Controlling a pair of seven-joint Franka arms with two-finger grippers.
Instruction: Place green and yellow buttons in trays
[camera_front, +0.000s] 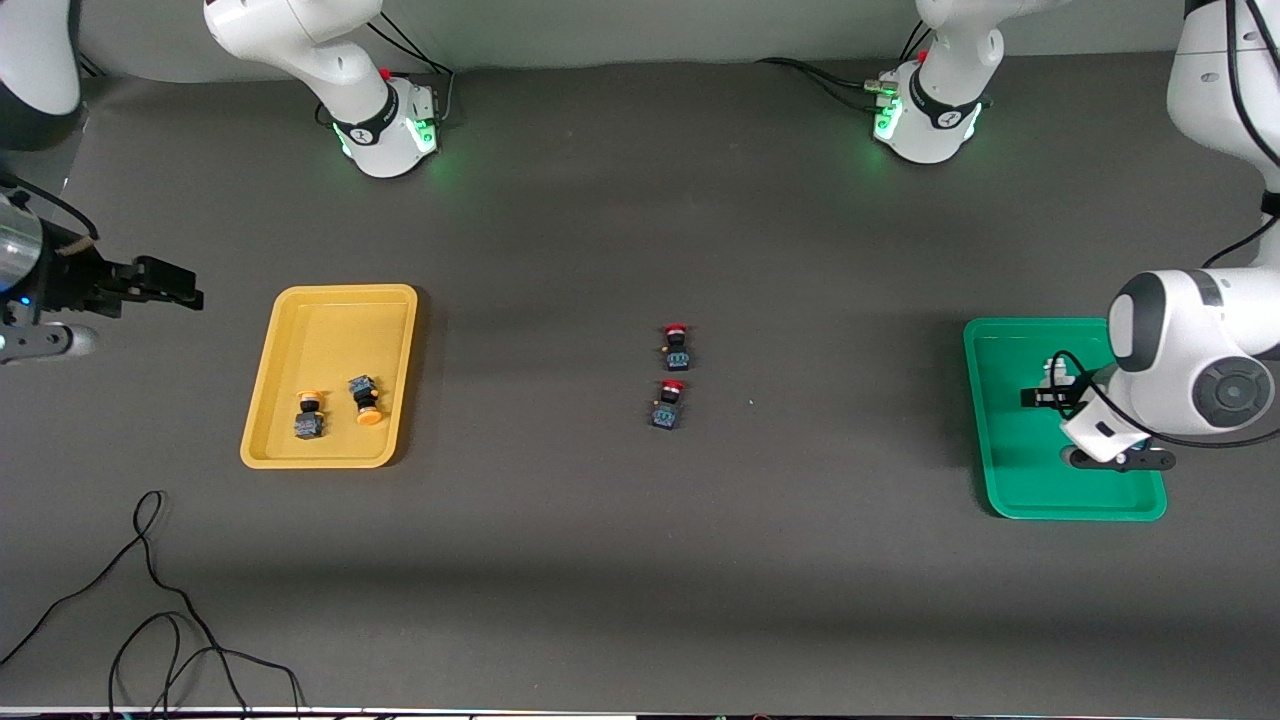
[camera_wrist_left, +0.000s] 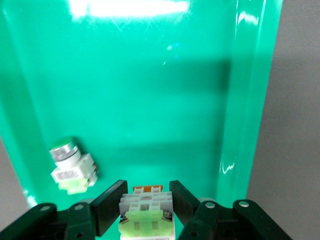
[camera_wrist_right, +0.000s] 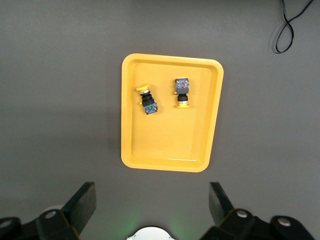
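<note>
Three of the four wanted switches already lie in trays. Both dark-bodied buttons with round orange-yellow caps (camera_front: 310, 412) (camera_front: 366, 397) rest side by side in the shallow mustard-yellow plastic tray (camera_front: 330, 297) at about nine o'clock on the table. One whitish-grey button with a green cap (camera_wrist_left: 71, 165) lies on its side on the floor of the shallow green plastic tray (camera_front: 1004, 470) at about three o'clock.

The fourth, a whitish-grey switch with a pale green part (camera_wrist_left: 146, 214), is clamped between the closed fingers of the left gripper (camera_wrist_left: 145, 206), low over the green tray. Judged from this, only its release is left.

The two dark red-capped switches (camera_front: 676, 346) (camera_front: 669, 403) stand at the table's centre, one nearer the front camera than the other; they belong in no tray.

The right gripper (camera_wrist_right: 152, 205) waits with jaws wide apart and empty, hanging over bare table at the right arm's end, beside the yellow tray.

In the front view the left arm's bulk hides much of the green tray. Whether the held switch touches the tray floor cannot be told.
</note>
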